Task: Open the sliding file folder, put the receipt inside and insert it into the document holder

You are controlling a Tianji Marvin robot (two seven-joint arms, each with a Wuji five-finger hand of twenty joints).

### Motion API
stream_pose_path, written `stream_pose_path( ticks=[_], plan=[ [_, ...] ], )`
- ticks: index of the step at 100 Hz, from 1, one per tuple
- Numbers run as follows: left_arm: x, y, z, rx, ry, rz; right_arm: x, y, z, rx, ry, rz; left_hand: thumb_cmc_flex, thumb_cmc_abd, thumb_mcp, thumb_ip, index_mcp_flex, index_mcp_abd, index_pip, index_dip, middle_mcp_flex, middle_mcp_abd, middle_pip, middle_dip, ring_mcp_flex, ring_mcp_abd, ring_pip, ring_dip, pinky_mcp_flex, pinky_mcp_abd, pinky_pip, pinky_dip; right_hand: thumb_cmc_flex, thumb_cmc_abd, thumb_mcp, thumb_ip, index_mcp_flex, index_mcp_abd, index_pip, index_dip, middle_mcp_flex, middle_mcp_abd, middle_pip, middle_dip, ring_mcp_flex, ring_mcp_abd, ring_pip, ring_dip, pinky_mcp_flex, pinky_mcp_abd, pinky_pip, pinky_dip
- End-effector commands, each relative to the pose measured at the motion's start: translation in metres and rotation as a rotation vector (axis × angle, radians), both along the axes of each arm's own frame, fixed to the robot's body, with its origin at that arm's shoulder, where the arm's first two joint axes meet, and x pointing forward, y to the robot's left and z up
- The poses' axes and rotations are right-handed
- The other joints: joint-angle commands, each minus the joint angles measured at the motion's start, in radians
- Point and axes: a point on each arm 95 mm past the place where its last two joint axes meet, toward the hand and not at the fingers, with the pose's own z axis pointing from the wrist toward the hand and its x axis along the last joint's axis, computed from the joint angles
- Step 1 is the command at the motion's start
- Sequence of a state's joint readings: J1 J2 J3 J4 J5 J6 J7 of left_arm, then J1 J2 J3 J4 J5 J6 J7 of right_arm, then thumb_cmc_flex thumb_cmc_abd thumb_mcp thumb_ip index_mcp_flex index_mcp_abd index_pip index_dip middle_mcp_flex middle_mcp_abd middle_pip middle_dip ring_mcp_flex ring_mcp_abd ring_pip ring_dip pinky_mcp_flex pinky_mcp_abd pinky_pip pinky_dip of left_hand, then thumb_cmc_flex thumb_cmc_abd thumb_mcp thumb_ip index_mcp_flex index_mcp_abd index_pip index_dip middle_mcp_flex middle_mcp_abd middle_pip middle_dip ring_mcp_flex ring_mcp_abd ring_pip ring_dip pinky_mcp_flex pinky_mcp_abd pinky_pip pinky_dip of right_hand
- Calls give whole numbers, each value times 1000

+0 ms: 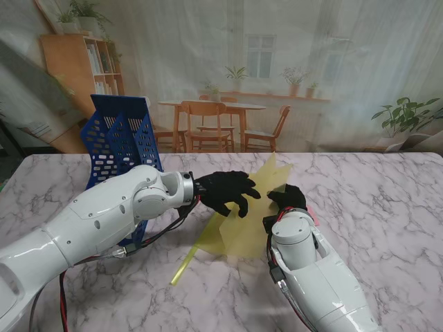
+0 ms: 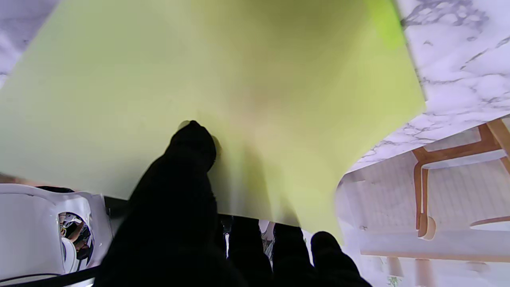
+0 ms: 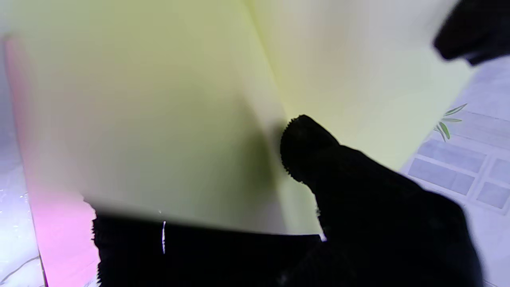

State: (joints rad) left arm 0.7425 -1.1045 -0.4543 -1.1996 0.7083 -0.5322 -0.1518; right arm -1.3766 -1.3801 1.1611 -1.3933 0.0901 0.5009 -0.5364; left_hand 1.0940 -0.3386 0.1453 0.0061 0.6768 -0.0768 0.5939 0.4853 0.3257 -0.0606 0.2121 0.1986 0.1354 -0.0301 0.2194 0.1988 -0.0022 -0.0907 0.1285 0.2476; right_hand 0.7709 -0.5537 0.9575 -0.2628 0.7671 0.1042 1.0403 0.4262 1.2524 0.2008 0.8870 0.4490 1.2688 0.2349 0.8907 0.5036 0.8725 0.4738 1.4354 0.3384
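The yellow see-through file folder stands tilted off the marble table between my two hands, its two sheets spread apart. My left hand is still open, closing on one sheet, thumb over the sheet's face and the other fingers behind it. My right hand is shut on the other sheet, thumb on top. A pink receipt shows beside and under the right hand, a pink sliver in the stand's view. The yellow slide bar lies at the folder's near corner.
The blue mesh document holder stands upright at the far left of the table, just behind my left forearm. The marble table top stretches to the right of my right arm. A printed backdrop runs behind the far edge.
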Motion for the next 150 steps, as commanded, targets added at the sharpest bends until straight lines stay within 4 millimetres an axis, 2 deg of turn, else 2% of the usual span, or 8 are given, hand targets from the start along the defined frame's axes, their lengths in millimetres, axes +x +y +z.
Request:
stream_pose_path(
  ticks=[1,31,51,85,110,119,133,150],
  plan=[
    [0,-1,0,5,-13,-9,-2,0,0,6,5,2,38,38,-35,-17,80,27,118,-2,22,-10,18,16,1,11,17,9,-5,-22,14,28,84,52,73,23,23,-76,55,9,10,14,49,11,31,-7,50,13,16,34,41,16],
    [-8,12,4,-80,-61,-13,-5,-6,-2,-16,24,16,56,91,-39,-20,49,82,236,54,167,28,92,59,135,25,74,81,9,-19,230,5,85,52,73,24,24,-75,50,12,10,17,50,18,31,-8,48,10,18,39,43,26],
    [-19,31,8,-113,-101,-17,-7,-12,-3,-54,44,35,76,109,-40,-26,14,94,262,88,336,61,108,71,242,62,96,103,-5,-5,387,45,85,49,76,24,26,-68,46,13,10,19,49,20,30,-4,50,10,17,41,44,30],
    [-42,71,14,-192,-162,0,-13,-14,-15,-134,115,92,88,122,-54,-29,-2,91,282,105,397,40,123,90,296,51,111,115,-12,-6,538,100,84,55,73,22,17,-53,23,-3,0,29,40,20,25,12,29,0,-5,51,32,31],
    [-50,87,21,-195,-182,0,-18,-5,-24,-193,165,176,94,128,-62,-31,-3,82,285,117,406,30,122,98,313,44,111,113,-2,-8,565,109,75,116,-44,37,-112,4,-84,-141,-120,44,15,6,-16,63,-181,-49,-186,17,-13,51],
    [-50,93,24,-193,-190,5,-20,-3,-26,-220,174,207,96,129,-65,-32,-4,82,285,123,410,31,120,100,317,45,111,113,0,-9,568,109,-7,158,-175,52,-178,3,-151,-140,-229,57,13,2,-112,78,-233,-33,-301,-8,-37,102],
    [-51,98,25,-193,-198,13,-23,-3,-28,-266,156,229,96,131,-70,-32,-3,79,283,130,417,29,119,105,325,47,112,113,2,-7,569,108,-203,178,-144,136,-201,0,-320,-17,-365,68,3,-14,-267,90,-235,-45,-425,-36,-77,145],
    [-54,99,21,-188,-184,21,-24,-11,-23,-271,99,212,100,126,-71,-29,5,85,277,135,425,35,115,111,331,53,113,114,7,-5,573,108,-294,173,-189,128,-275,-23,-343,44,-518,58,-18,-27,-426,71,-215,-50,-519,-79,-70,168]
  ],
)
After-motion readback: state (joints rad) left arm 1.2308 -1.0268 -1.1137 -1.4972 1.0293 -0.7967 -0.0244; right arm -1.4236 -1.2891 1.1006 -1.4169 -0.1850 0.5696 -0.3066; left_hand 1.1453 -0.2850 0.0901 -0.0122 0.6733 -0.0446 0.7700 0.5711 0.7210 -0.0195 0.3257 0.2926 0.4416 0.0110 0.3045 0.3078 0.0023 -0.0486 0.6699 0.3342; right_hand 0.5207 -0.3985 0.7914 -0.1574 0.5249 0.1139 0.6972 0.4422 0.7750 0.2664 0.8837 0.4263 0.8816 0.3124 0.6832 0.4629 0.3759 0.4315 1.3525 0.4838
